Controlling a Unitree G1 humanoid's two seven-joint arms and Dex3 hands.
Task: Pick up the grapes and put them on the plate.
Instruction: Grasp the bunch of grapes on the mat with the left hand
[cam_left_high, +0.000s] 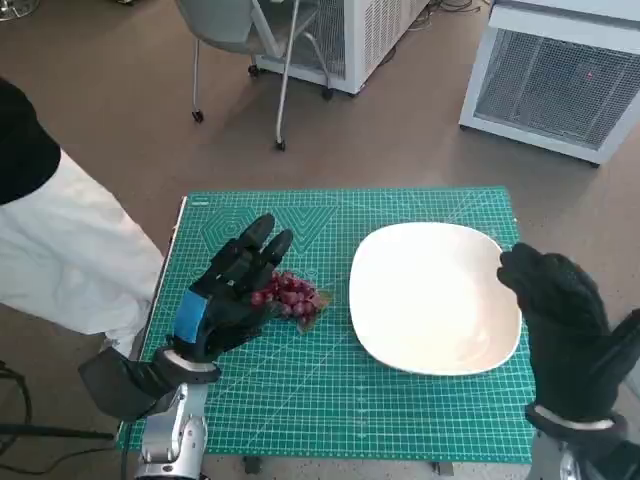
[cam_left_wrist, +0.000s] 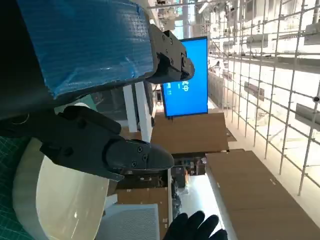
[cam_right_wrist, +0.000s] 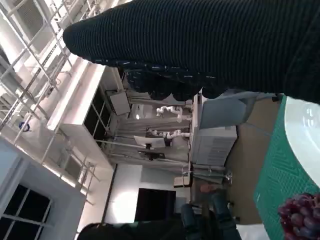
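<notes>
A bunch of dark red grapes (cam_left_high: 290, 296) lies on the green cutting mat (cam_left_high: 420, 410), just left of the white plate (cam_left_high: 430, 296). My left hand (cam_left_high: 228, 292) hovers over the grapes' left side with its fingers stretched out and apart, holding nothing. My right hand (cam_left_high: 560, 325) is raised at the plate's right edge, gloved fingers loosely apart and empty. The right wrist view catches the grapes (cam_right_wrist: 300, 218) and the plate's rim (cam_right_wrist: 304, 131). In the left wrist view the plate (cam_left_wrist: 60, 200) shows beyond my left hand's fingers (cam_left_wrist: 110, 150).
A person in white trousers (cam_left_high: 70, 250) stands at the mat's left. A chair (cam_left_high: 250, 40) and white cabinets (cam_left_high: 560, 75) stand on the floor beyond the table. The gloved right hand (cam_left_wrist: 195, 227) shows in the left wrist view.
</notes>
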